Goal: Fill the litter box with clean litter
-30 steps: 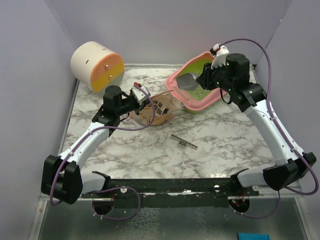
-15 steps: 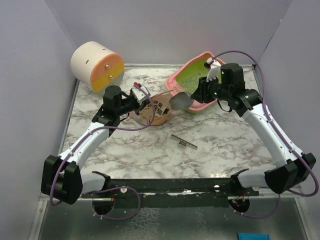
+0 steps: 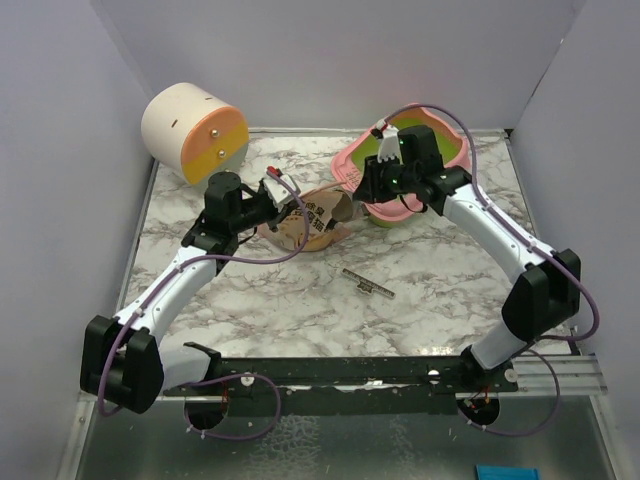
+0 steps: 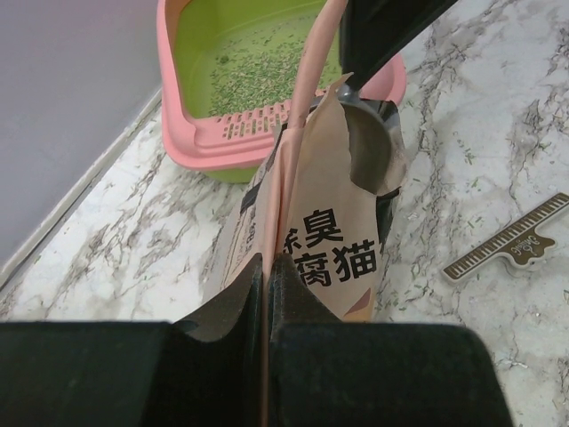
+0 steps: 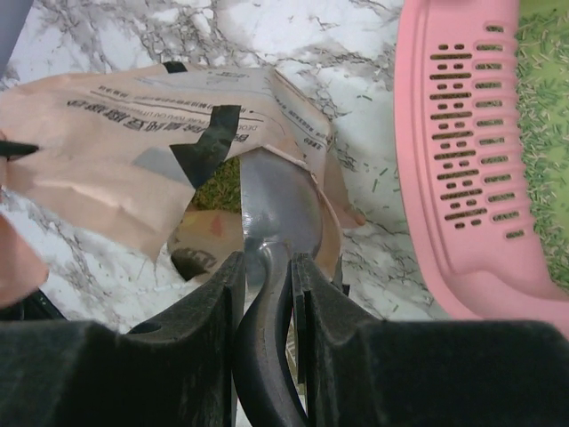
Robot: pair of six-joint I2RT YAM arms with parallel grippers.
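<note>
The pink litter box with a lime-green inside stands at the back right, and shows in the left wrist view and the right wrist view. Greyish-green litter lies thinly on its floor. My left gripper is shut on the edge of the peach-pink litter bag, holding its mouth open. My right gripper is shut on the handle of the grey metal scoop, whose bowl is at the mouth of the bag. Some litter shows inside the bag.
A cream-and-orange cylinder lies at the back left. A thin brown strip lies on the marble table in front of the bag; it also shows in the left wrist view. Loose granules are scattered round the bag. Grey walls close three sides.
My right gripper has carried the scoop left, from over the litter box down to the mouth of the bag. The left arm and the bag have stayed still.
</note>
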